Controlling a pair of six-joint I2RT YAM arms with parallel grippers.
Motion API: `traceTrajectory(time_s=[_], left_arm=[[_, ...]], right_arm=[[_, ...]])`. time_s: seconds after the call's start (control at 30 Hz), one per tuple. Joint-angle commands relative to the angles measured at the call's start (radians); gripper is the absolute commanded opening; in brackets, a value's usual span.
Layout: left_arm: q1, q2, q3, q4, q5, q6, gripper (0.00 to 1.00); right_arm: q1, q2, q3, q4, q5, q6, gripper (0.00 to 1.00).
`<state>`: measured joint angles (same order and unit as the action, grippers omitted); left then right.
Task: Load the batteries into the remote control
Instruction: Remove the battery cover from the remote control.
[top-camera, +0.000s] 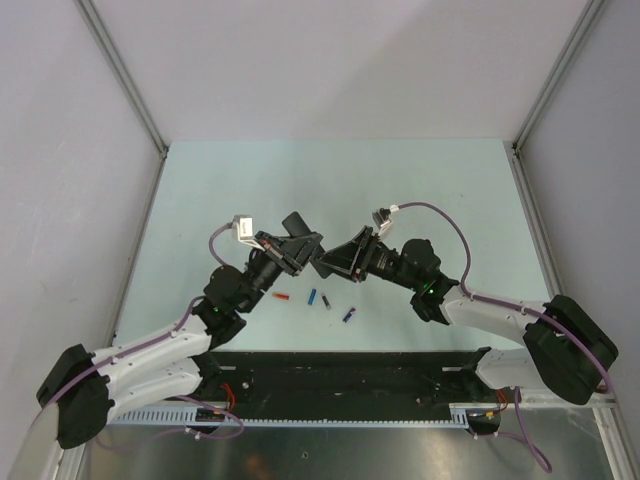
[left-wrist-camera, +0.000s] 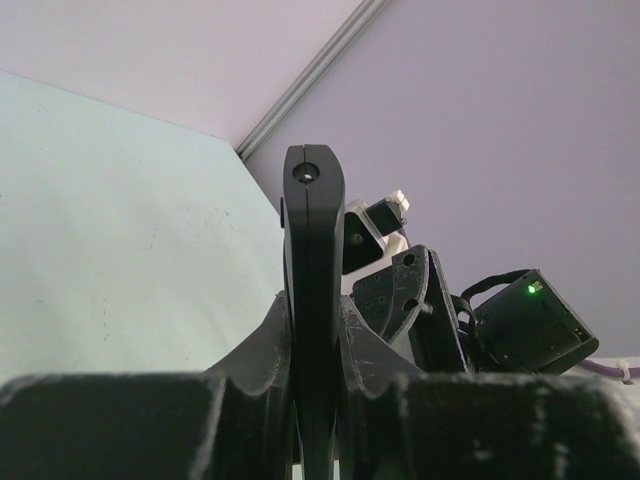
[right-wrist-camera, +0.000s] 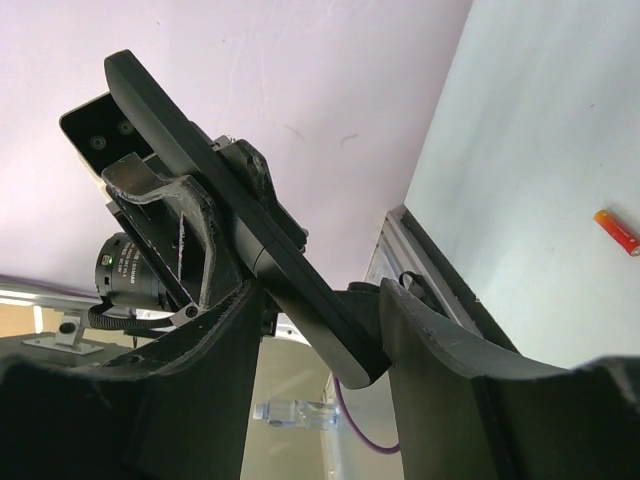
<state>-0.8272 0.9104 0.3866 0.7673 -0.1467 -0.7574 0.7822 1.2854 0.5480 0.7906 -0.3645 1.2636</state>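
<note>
The remote control (left-wrist-camera: 313, 230) is a slim black bar held off the table between both arms, in the middle of the top view (top-camera: 321, 262). My left gripper (left-wrist-camera: 315, 335) is shut on it edge-on, fingers pressed to both flat faces. My right gripper (right-wrist-camera: 322, 318) has the bar's other end (right-wrist-camera: 300, 290) slanting between its fingers. Two blue batteries (top-camera: 313, 297) (top-camera: 349, 315) and a black one lie on the table just in front of the grippers (top-camera: 305, 250) (top-camera: 338, 262).
A small orange-red cylinder (top-camera: 281, 297) lies on the table left of the batteries and also shows in the right wrist view (right-wrist-camera: 617, 231). The pale green table (top-camera: 220, 190) has grey walls on three sides. A black rail (top-camera: 340, 375) runs along the near edge.
</note>
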Motion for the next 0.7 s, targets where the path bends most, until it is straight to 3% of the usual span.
traceTrajectory(time_s=[0.0, 0.53, 0.67], left_arm=[[-0.009, -0.031, 0.009, 0.041, -0.011, 0.02, 0.0], [-0.009, -0.047, 0.024, 0.043, -0.019, 0.029, 0.0], [-0.009, -0.045, 0.023, 0.041, -0.016, 0.026, 0.0]], right_arm=[[0.008, 0.003, 0.006, 0.009, 0.002, -0.007, 0.53], [0.022, -0.015, 0.006, -0.024, 0.013, -0.032, 0.45], [0.02, -0.018, 0.006, -0.007, 0.007, -0.035, 0.52]])
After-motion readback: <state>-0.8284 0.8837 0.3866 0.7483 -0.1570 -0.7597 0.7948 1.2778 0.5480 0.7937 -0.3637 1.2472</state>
